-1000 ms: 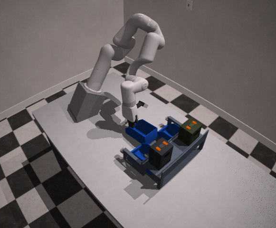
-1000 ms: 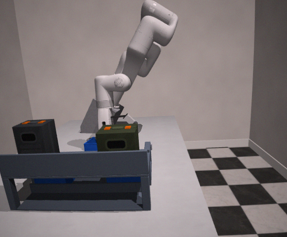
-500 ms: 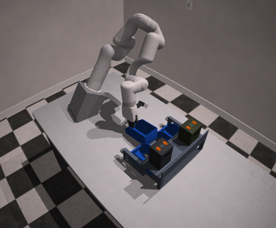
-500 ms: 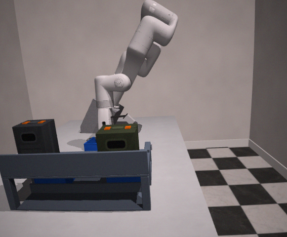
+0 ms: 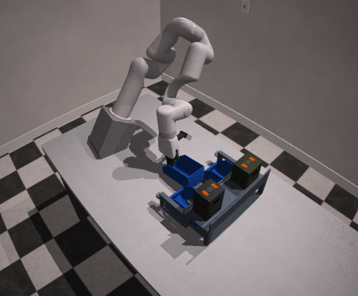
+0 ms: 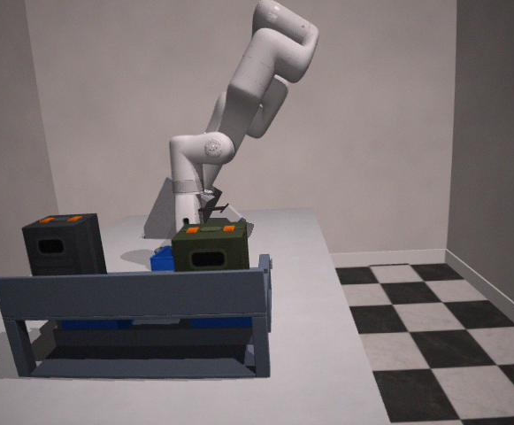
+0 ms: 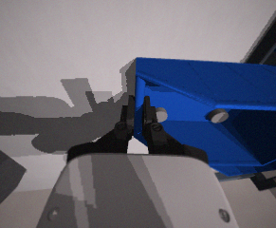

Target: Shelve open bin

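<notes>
Arm: one white, chunky-jointed arm (image 5: 193, 60) (image 6: 253, 59), goes way up from its foot, loops over and drops back down
Top bend: rounded elbow (image 5: 185, 26) (image 6: 288, 20), highest bit of the whole thing
Wrist: bent pretty sharply (image 5: 166, 118) (image 6: 186, 158), last stretch points more or less straight down
Gripper: pale body, dark fingers, hanging under the wrist (image 5: 173, 162) (image 6: 186, 214) (image 7: 138, 106), aimed downward
Fingers: black ones (image 5: 171, 161) (image 7: 148, 111), pinched in close with a thin wall between them, so yeah, it's got a grip
Finger angle: tips side by side, roughly parallel in the wrist cam
Exterior cam: fingertips hidden, sorry
</notes>
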### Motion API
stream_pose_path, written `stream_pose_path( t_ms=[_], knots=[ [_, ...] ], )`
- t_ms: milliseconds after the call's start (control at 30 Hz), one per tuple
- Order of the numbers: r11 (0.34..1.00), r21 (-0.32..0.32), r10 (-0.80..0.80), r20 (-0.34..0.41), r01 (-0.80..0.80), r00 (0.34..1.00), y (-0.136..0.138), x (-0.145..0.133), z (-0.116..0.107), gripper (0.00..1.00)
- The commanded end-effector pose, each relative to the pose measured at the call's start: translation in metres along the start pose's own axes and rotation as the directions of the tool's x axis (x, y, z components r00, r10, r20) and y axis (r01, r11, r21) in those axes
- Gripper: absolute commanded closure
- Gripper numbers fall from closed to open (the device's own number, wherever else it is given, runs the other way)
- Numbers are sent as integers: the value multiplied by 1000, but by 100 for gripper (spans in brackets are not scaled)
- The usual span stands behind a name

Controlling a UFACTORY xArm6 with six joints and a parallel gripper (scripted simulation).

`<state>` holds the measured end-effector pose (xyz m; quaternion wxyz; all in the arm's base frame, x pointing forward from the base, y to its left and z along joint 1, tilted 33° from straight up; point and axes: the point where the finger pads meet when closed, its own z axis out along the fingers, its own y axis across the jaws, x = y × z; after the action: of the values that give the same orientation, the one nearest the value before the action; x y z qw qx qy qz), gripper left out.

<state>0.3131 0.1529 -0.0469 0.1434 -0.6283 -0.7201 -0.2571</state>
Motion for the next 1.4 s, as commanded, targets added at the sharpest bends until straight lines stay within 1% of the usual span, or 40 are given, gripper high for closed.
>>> stream_pose_path(
  t_ms=[0,367,533,933,1100,1367],
  knots=[
    [1000,-2,0,0,0,1000,1,0,0,100],
    [1000,-2,0,0,0,1000,1,0,0,100],
    [1000,-2,0,0,0,1000,2,0,-8,100],
    [1000,-2,0,0,0,1000,2,0,-8,100],
    [1000,-2,0,0,0,1000,3,0,-20,100],
    [1000,-2,0,0,0,1000,3,0,-20,100]
  ],
)
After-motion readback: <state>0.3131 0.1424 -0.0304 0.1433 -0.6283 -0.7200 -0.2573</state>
